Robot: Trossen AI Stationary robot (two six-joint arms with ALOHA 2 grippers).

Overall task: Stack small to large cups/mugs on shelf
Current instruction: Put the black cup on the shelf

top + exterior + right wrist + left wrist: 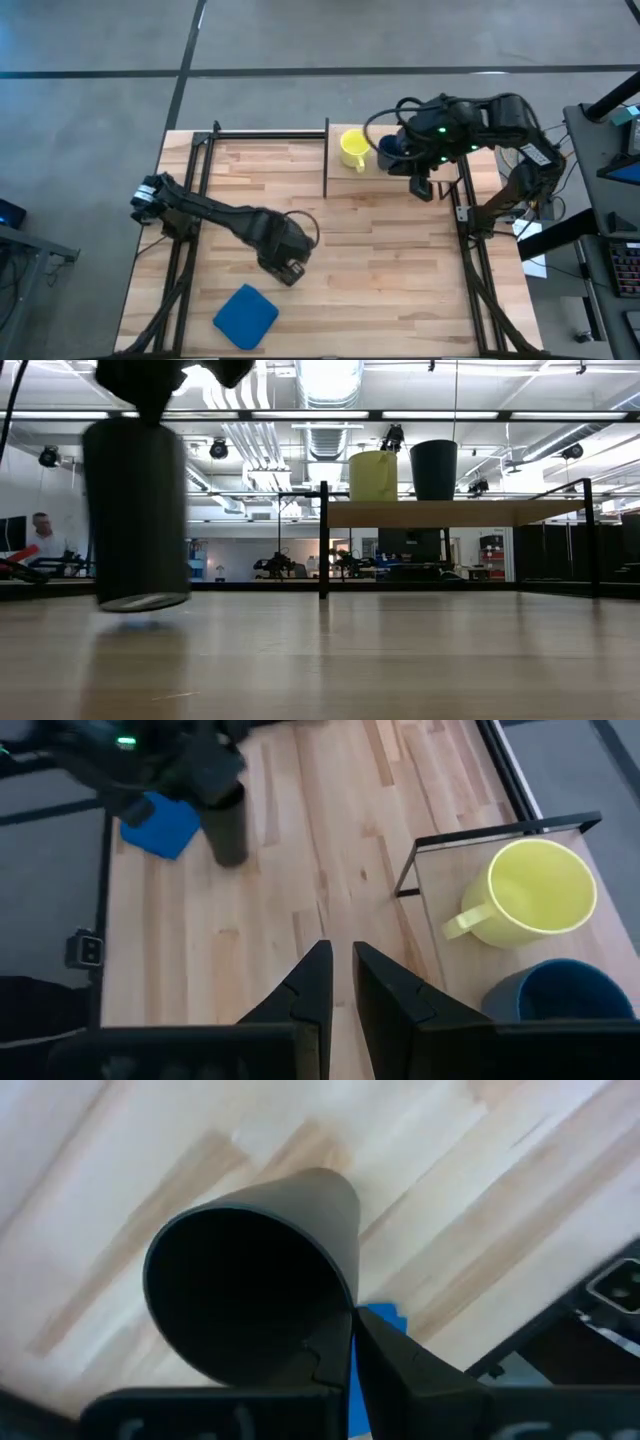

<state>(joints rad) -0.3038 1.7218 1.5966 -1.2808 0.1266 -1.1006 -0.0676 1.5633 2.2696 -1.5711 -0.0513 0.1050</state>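
Observation:
My left gripper (pixel 288 266) is shut on the taller black cup (pixel 137 510), which hangs a little above the table's near left part. The yellow mug (pixel 352 149) and the dark blue cup (pixel 555 995) stand side by side on the light wood shelf (pixel 450 512) at the far right. The right arm partly hides the blue cup in the high view. My right gripper (pixel 342 955) is shut and empty, above the near edge of the shelf, beside the blue cup. My left gripper holds the black cup by its rim (pixel 345 1305), one finger (pixel 320 1365) inside the cup and one (pixel 400 1365) outside. The fingers come from above, pointing down. The cup hangs upright below them, its bottom (pixel 140 600) clear of the table.
A flat blue square cloth (pixel 246 316) lies near the table's front edge, close to my left gripper. Dark frame rails (pixel 470 250) run along both table sides. A thin dark upright (pixel 323 540) stands at the shelf's left end. A person (pixel 42 538) is in the room behind.

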